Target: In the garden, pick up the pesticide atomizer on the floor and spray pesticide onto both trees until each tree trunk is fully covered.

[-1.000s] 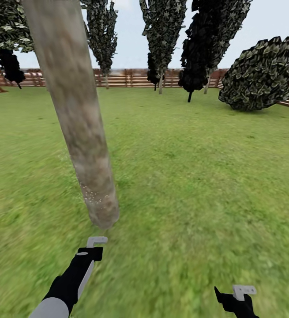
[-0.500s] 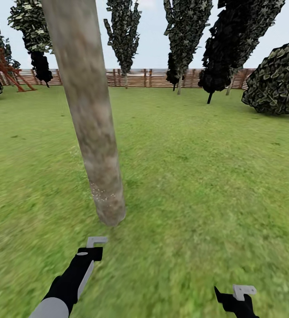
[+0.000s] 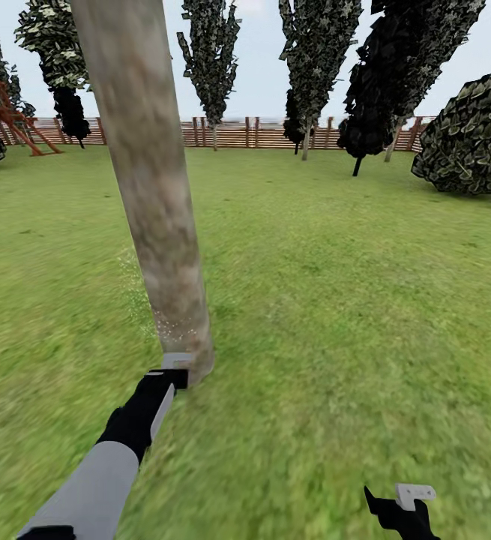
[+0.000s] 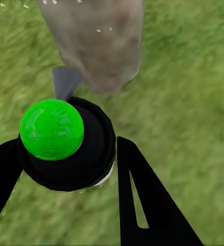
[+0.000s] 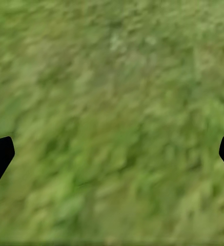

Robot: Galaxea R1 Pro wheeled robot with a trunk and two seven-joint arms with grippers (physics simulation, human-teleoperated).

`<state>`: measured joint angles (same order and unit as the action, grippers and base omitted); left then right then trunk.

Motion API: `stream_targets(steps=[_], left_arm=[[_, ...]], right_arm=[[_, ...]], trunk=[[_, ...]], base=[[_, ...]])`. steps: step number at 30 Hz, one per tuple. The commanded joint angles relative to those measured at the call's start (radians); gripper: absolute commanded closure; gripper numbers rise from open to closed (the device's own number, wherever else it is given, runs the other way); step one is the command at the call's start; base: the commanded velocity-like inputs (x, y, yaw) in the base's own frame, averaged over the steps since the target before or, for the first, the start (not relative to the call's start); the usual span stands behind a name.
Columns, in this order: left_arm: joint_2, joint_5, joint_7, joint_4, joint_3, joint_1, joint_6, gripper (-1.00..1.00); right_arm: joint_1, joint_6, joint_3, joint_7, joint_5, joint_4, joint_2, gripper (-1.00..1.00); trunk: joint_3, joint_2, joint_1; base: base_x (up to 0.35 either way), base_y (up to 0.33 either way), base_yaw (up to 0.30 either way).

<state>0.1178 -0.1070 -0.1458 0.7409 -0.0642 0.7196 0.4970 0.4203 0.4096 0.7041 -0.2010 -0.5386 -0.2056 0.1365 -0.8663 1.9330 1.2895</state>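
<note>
Your left tool (image 4: 65, 169) grips the sprayer (image 4: 65, 143), nozzle near the trunk (image 3: 159, 225) base. The trunk rises upright beyond. Your right tool (image 5: 112, 148) hangs wide.

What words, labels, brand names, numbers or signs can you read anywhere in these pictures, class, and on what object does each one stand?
None can be read. The sprayer in the left gripper has a plain green cap and black body, with no label. The tree trunk, fence and grass carry no writing.

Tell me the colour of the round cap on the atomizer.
Bright green, on the black atomizer body; clearest in the left wrist view.
</note>
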Motion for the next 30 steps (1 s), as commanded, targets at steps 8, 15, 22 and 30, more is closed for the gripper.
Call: stream_targets(steps=[8, 15, 22, 30], left_arm=[[-0.028, -0.003, 0.01, 0.135, -0.111, 0.01, 0.092, 1.0], [-0.007, -0.003, 0.011, 0.165, -0.065, 0.013, 0.155, 1.0], [-0.011, -0.002, 0.008, 0.302, 0.008, 0.012, 0.243, 1.0], [-0.123, -0.003, 0.023, 0.325, 0.01, 0.011, 0.25, 1.0]], right_arm=[[0.0, 0.0, 0.0, 0.0, 0.0, 0.0, 0.0, -1.0], [0.0, 0.0, 0.0, 0.0, -0.001, 0.0, 0.0, -1.0], [0.0, 0.0, 0.0, 0.0, -0.001, 0.0, 0.0, -1.0], [0.0, 0.0, 0.0, 0.001, -0.001, 0.001, 0.0, -1.0]], trunk=[[0.0, 0.0, 0.0], [0.0, 0.0, 0.0], [0.0, 0.0, 0.0], [0.0, 0.0, 0.0]], base=[[0.0, 0.0, 0.0], [0.0, 0.0, 0.0], [0.0, 0.0, 0.0], [0.0, 0.0, 0.0]])
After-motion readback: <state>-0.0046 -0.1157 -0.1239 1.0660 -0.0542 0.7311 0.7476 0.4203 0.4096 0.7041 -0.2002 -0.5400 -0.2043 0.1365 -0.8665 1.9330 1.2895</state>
